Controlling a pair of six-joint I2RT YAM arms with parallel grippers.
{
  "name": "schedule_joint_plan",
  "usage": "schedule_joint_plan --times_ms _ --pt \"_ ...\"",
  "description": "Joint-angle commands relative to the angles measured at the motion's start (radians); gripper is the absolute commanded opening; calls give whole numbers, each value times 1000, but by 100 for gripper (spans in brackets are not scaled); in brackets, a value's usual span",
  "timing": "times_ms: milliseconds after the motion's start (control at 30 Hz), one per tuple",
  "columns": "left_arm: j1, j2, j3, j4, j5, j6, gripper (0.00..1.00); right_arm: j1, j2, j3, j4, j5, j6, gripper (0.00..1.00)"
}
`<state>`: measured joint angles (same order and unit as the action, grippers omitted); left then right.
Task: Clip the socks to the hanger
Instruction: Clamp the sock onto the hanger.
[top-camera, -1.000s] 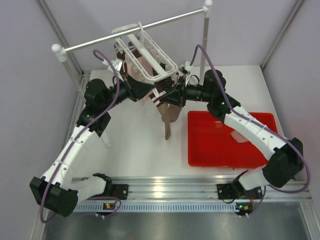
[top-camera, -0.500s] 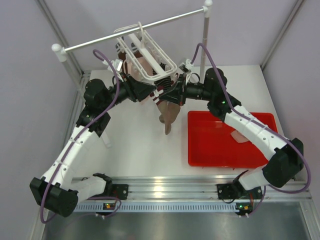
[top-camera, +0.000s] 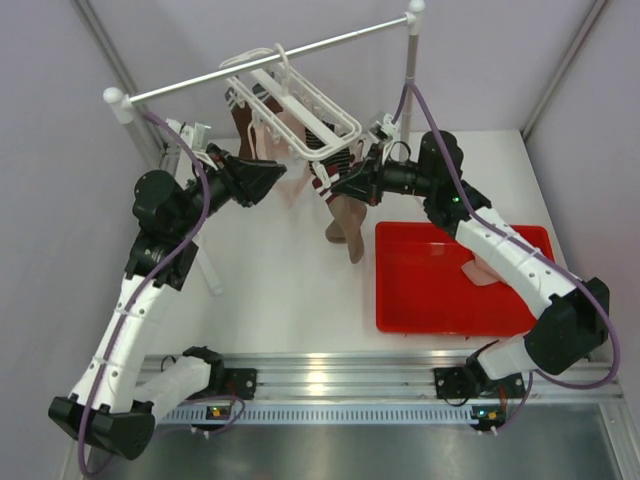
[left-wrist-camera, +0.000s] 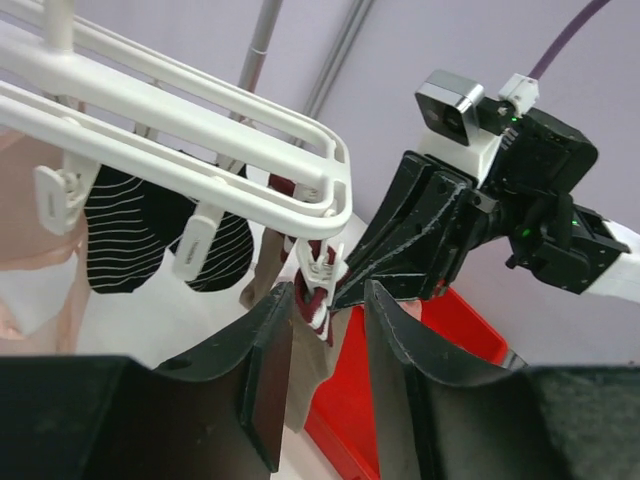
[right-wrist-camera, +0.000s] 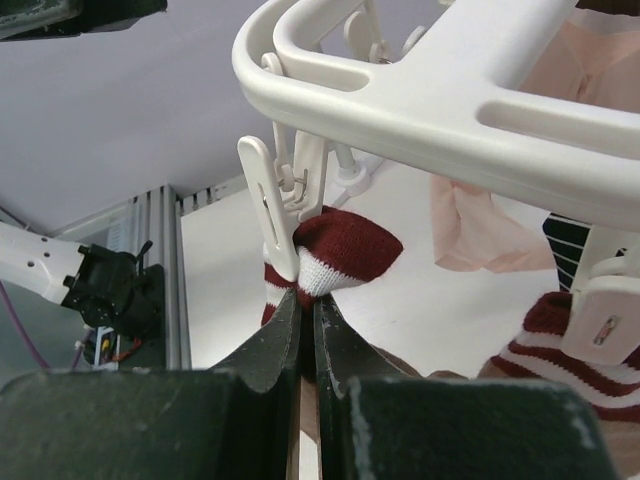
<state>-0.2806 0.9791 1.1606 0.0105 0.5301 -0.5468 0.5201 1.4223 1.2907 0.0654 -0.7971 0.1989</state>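
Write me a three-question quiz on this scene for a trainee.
1. True or false: the left claw is shut.
2. What lies in the red tray? A) a pale pink sock B) a spare peg C) a glove
3. Fill in: the right claw is shut on the striped ____ of a sock, right under a clip of the hanger.
Key: 1 false; 2 A; 3 cuff.
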Motion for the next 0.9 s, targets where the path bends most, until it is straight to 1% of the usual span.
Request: schedule_joint_plan --times_ms 0,167,233,300,367,500,600,867 --pt "6 9 30 -57 -84 71 35 -12 -39 32 -6 -24 -33 0" --pt "4 61 36 -32 -59 91 31 -26 -43 39 -33 -31 -62 0" --pt "4 81 34 -20 -21 108 34 -31 -42 42 -44 -37 -69 0" --pt "4 92 30 37 -10 125 36 -32 -42 44 -50 -40 -72 0" --pt "4 105 30 61 -4 134 39 -34 -42 45 -58 -45 -79 0" --pt "4 138 40 112 1 142 42 -35 -43 45 -62 -51 -87 0" --pt "4 170 54 135 16 137 43 -35 -40 47 -62 -56 -92 0" --pt "3 228 60 200 22 163 42 -42 -29 58 -62 -76 -95 0"
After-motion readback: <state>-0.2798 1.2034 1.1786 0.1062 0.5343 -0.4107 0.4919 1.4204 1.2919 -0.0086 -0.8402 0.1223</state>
